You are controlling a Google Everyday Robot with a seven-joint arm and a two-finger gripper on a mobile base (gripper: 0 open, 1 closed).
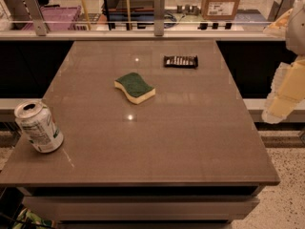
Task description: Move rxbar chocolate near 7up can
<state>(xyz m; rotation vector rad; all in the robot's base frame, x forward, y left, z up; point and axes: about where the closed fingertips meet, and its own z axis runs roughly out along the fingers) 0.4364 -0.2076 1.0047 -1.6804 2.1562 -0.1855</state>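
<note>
The rxbar chocolate (180, 61), a flat black bar with pale lettering, lies on the far right part of the brown table (190, 137). The 7up can (38, 126), white and green with a silver top, stands upright at the table's near left edge. My gripper (285, 95) hangs at the right edge of the view, beyond the table's right side, well away from the bar and far from the can. It holds nothing that I can see.
A green-and-yellow sponge (135, 88) lies between the bar and the can, near the table's middle. A glass rail with metal posts (158, 7) runs behind the table. The floor (286, 199) shows at the lower right.
</note>
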